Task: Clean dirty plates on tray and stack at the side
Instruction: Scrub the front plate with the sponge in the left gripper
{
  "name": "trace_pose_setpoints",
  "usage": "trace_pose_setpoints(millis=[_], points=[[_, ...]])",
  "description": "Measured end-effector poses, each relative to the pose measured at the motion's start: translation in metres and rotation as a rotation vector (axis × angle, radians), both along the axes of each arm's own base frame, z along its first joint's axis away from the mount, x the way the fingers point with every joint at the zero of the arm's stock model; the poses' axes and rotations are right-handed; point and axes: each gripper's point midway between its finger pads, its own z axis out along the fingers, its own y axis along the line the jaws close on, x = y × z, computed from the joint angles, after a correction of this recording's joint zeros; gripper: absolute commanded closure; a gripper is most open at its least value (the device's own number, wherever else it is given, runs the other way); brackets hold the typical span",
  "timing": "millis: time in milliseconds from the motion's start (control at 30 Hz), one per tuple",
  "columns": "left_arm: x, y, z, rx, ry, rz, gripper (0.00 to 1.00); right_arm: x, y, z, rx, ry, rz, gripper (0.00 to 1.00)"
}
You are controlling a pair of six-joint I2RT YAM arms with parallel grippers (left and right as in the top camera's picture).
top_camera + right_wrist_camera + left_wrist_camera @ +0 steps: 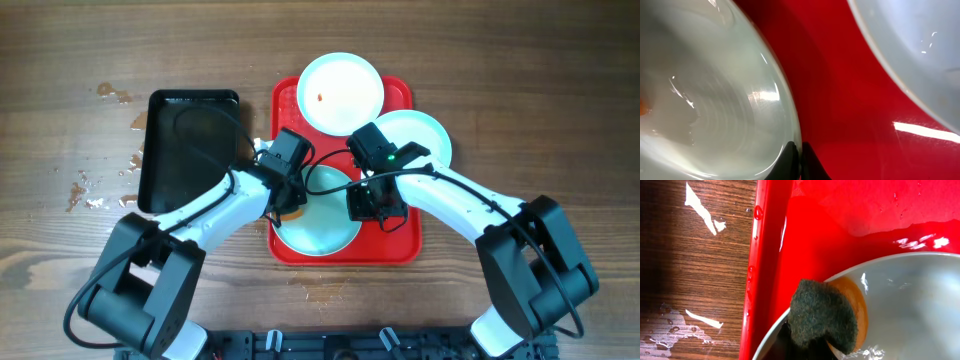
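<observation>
The red tray (400,240) holds three plates. The far plate (340,92) has a small orange smear near its centre. A second plate (420,135) lies at the right, partly under my right arm. The near plate (320,232) is wet. My left gripper (292,207) is shut on a sponge (825,317) with a dark scouring face and an orange body, pressed on this plate's (920,305) left rim. My right gripper (800,162) is shut on the same plate's (705,100) right rim, one finger inside and one outside.
A smaller black tray (190,150) lies left of the red one. Water drops and wet streaks (100,190) mark the wooden table further left. In the right wrist view the right-hand plate (910,50) lies close beyond a strip of bare red tray (840,100).
</observation>
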Motion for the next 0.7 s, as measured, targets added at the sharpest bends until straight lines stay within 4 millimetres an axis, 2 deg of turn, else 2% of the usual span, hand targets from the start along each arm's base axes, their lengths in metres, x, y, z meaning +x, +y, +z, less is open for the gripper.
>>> trace_pose_setpoints(millis=[167,267,400,533,600,633,700], points=[[-0.009,0.004,0.007,0.027,0.061,-0.001,0.96,-0.003,-0.002,0.000,-0.009,0.018,-0.031,0.96],[-0.014,0.013,0.022,0.021,0.046,0.015,0.96,-0.005,-0.003,0.000,-0.016,0.031,-0.043,0.96],[0.010,0.073,0.066,0.070,-0.103,0.186,0.96,-0.009,-0.009,0.000,-0.043,0.045,-0.049,0.96],[0.023,0.103,0.095,0.047,-0.205,0.245,0.96,-0.009,-0.009,0.000,-0.043,0.045,-0.050,0.96],[0.031,0.116,0.099,0.042,-0.230,0.261,0.96,-0.009,-0.009,0.000,-0.043,0.045,-0.050,0.96],[0.034,0.116,0.099,0.016,-0.232,0.243,0.96,-0.009,-0.009,0.000,-0.043,0.045,-0.050,0.96],[0.034,0.098,0.098,-0.078,-0.213,0.171,0.96,-0.009,-0.009,0.000,-0.043,0.045,-0.050,0.96]])
